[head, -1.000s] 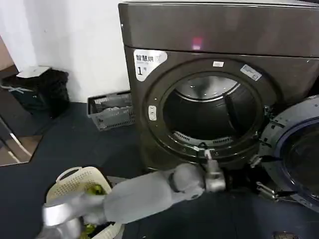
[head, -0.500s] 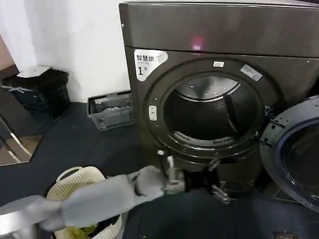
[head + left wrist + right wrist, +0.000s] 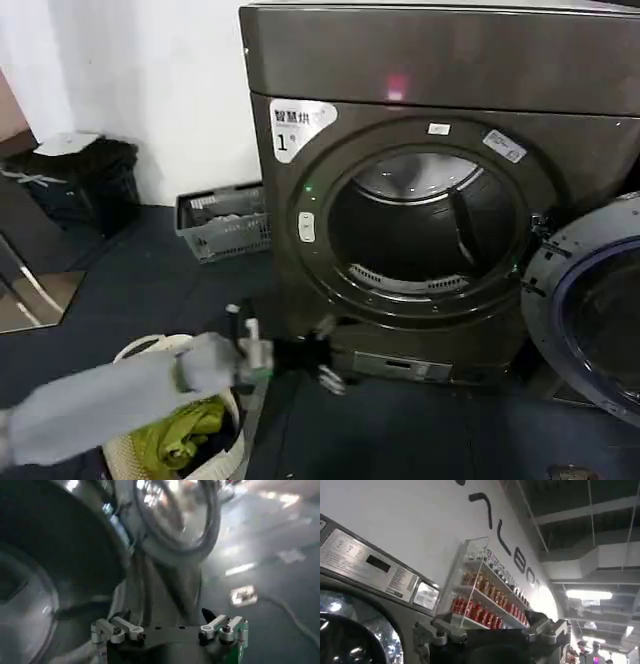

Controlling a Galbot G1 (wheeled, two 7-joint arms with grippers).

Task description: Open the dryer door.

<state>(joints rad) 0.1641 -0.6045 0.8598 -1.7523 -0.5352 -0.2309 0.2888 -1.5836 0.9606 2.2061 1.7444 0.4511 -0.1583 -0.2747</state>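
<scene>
Head view: the left pincer (image 3: 325,372) hangs spread and empty at seven o'clock below the one dryer (image 3: 440,170), touching nothing; its one dryer door (image 3: 590,310) stands swung wide at three o'clock. Left wrist view: fingers (image 3: 117,629) apart. Right wrist view: the right pincer (image 3: 490,630) is spread, empty.

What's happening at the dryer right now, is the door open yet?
Yes. The dryer door hangs swung wide at the right of the dryer, and the round drum opening is fully exposed. The left gripper, open and holding nothing, is low in front of the machine's lower left corner, above the floor beside a pale laundry basket with green cloth in it. The right gripper is off to the side, facing a wall with shelves.
</scene>
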